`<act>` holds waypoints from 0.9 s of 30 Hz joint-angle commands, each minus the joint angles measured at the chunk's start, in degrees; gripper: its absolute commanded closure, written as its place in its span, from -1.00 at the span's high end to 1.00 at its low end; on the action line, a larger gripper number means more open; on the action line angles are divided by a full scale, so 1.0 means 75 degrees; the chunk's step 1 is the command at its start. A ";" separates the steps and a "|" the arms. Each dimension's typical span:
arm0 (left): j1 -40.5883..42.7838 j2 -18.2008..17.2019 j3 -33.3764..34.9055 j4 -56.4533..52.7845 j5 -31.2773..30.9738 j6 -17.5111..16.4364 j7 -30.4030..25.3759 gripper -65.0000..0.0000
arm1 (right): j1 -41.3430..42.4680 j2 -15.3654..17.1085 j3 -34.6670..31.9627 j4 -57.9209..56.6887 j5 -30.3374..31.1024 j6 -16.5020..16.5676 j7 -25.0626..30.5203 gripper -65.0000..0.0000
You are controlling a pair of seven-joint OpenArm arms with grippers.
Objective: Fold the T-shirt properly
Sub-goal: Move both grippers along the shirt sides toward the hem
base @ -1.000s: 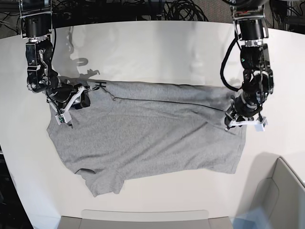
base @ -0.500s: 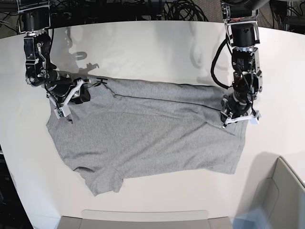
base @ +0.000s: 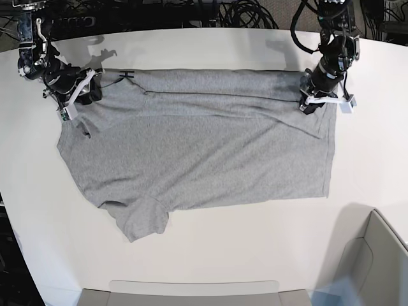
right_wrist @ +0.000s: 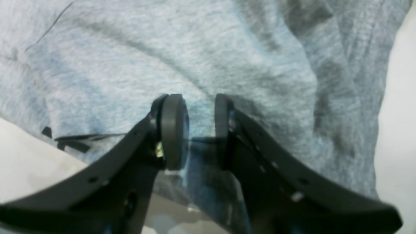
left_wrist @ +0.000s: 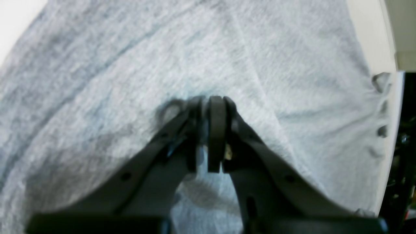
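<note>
A grey T-shirt (base: 197, 140) lies spread across a white table (base: 210, 48), plain side up, with one long edge folded over along the far side. A sliver of black lettering (base: 125, 76) peeks out at the folded edge. One sleeve (base: 141, 220) sticks out at the near side.

The left gripper (base: 323, 97) sits at one far corner of the fold. In its wrist view the jaws are pressed nearly together on a thin pinch of cloth. The right gripper (base: 73, 95) sits at the other far corner. In its wrist view the jaws stand a little apart with a thicker, doubled bunch of cloth filling the gap between them, so it appears to be gripping too.

The shirt looks light, soft and limp, so it likely sags and wrinkles wherever it is unsupported. Corners and hems along the folded edge seem the best places to hold, both ends together, keeping the cloth taut between them.
</note>
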 commanded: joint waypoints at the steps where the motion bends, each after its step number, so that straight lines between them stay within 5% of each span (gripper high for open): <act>1: 0.0526 -0.0001 0.0030 -0.0160 0.0679 0.1061 0.1096 -0.79 | -0.0325 0.0106 -0.0012 0.0130 -0.0133 -0.0012 -0.0443 -0.49; 8: 0.1100 -0.0001 -0.0439 0.0520 0.0679 0.1073 0.1154 -0.79 | -0.1134 -0.0070 0.0000 0.0469 -0.0133 -0.0012 -0.0396 -0.49; 19: -0.0037 0.0011 -0.1927 0.1844 0.0667 0.1049 0.3698 -0.80 | -0.0759 -0.0398 0.1066 0.2028 -0.0145 -0.0012 -0.0467 -0.49; 27: -0.0201 0.0011 -0.2080 0.2161 0.0667 0.1049 0.3944 -0.80 | -0.0665 -0.0410 0.1699 0.2169 -0.0133 -0.0012 -0.0467 -0.49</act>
